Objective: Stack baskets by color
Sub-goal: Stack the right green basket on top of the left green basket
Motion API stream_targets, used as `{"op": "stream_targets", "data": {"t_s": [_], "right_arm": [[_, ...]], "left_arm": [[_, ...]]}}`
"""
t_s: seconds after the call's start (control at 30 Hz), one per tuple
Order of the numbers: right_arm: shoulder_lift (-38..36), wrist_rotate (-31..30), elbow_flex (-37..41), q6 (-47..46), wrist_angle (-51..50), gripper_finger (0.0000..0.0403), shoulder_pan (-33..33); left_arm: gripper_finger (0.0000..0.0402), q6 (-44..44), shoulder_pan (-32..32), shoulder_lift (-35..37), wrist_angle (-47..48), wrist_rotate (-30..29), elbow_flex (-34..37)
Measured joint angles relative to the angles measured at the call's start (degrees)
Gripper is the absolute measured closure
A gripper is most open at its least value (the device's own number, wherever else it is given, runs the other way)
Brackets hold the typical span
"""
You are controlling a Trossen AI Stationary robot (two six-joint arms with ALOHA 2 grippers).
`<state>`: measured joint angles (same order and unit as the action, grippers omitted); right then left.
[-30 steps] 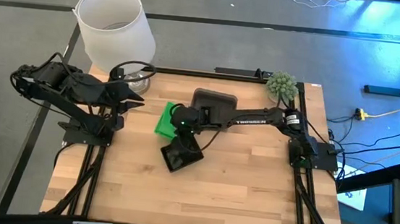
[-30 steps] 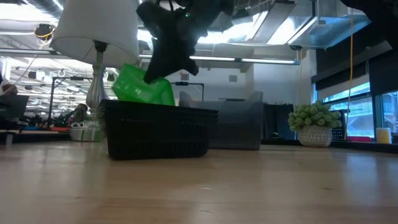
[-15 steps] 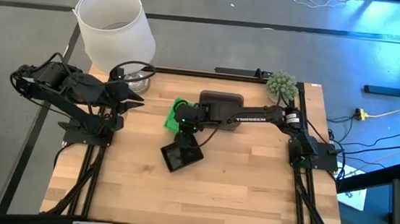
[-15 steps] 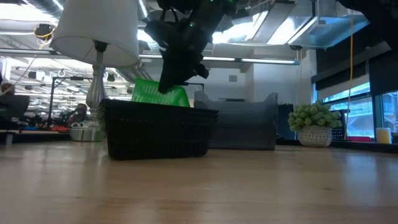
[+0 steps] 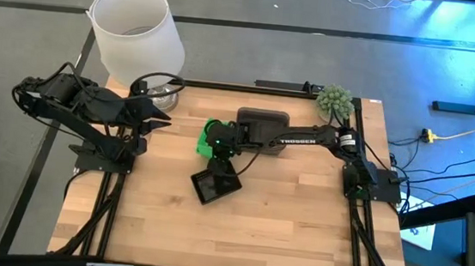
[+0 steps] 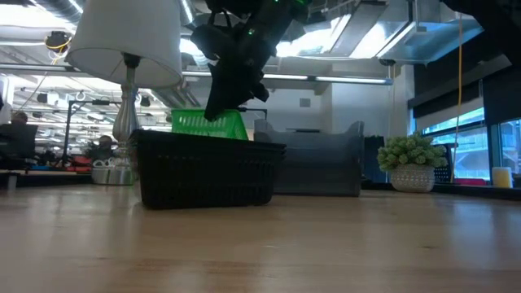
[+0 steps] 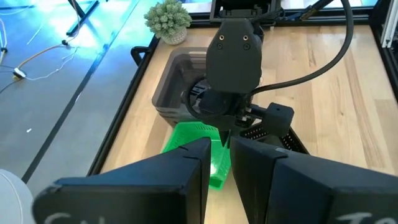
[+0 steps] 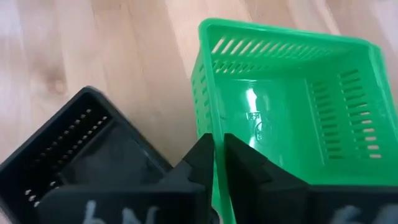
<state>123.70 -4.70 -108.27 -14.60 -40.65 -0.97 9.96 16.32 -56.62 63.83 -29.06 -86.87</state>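
From above, your right claw (image 5: 217, 145) sits at frame centre over the bright green perforated plastic basket (image 5: 207, 139), which a second ago lay further left and tilted; it now rests nearer the smoky grey translucent basket (image 5: 262, 118) to its right. The black perforated basket (image 5: 215, 184) lies just below. Your left claw (image 5: 158, 118) waits at the left, near the white lampshade (image 5: 136, 31).

At bench height, the green basket (image 6: 209, 124) has dropped level behind the black one (image 6: 207, 169), so it looks set down on the wooden bench (image 6: 326, 244).

From the left wrist, that claw's fingers stand slightly apart, holding nothing.

From the right wrist, the fingers straddle the green basket's (image 8: 292, 106) near wall with only a thin gap; you are just closing on it.
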Motion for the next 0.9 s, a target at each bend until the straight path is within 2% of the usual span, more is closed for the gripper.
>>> {"op": "stream_targets", "data": {"t_s": [0.13, 0.23, 0.63, 0.9], "right_arm": [[0.0, 0.7, 0.0, 0.1, 0.0, 0.0392, 0.0], [0.0, 0.6, 0.0, 0.3, 0.0, 0.0391, 0.0], [0.0, -7.9, 0.1, 5.9, -0.4, 0.0397, 1.7], [0.0, -10.7, 0.1, 9.7, 0.3, 0.0397, 2.6]], "left_arm": [[0.0347, 0.0, 0.0, 0.0, 0.0, 0.0, 0.0], [0.0347, 0.0, 0.0, 0.0, 0.0, 0.0, 0.0], [0.0347, 0.0, 0.0, 0.0, 0.0, 0.0, 0.0], [0.0347, 0.0, 0.0, 0.0, 0.0, 0.0, 0.0]]}}
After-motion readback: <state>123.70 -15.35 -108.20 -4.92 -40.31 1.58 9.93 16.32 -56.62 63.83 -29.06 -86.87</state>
